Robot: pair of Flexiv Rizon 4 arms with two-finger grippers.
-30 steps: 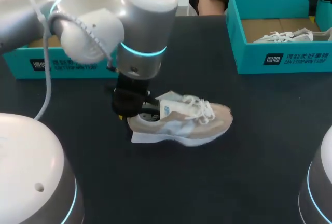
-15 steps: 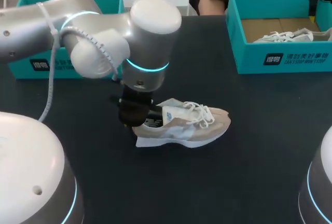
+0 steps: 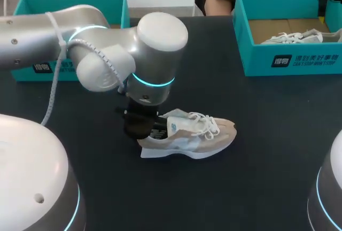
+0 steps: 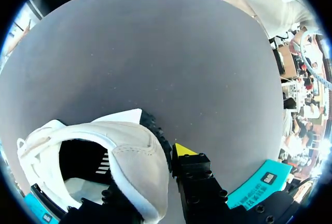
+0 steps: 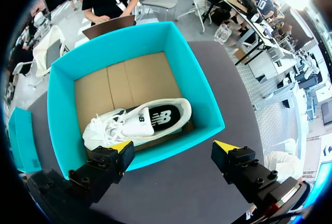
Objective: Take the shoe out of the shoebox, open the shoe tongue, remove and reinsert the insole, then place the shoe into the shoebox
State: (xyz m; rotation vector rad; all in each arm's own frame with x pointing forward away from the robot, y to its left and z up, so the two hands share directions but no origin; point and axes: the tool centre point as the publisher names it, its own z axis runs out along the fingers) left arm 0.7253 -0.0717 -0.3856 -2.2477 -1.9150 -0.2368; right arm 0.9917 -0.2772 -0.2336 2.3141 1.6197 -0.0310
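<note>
My left arm (image 3: 101, 44) is smooth silver, with a cyan light ring (image 3: 152, 80) just above its black end effector (image 3: 141, 125). A white cable (image 3: 52, 89) runs alongside. Its fingers (image 4: 199, 182) are black, screw-studded and yellow-tipped.

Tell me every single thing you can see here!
table: one, black, under everything.
boxes: two, teal; left box at the far left, right box at the far right.
table shoe: one, beige and white, upright in the middle.
boxed shoe: one, white, black inside, lying in the right box.
left arm: one, silver, over the middle.
left gripper: one, black with yellow tips, gripping the table shoe's heel.
right gripper: one, black with yellow tips, open above the right box.
</note>
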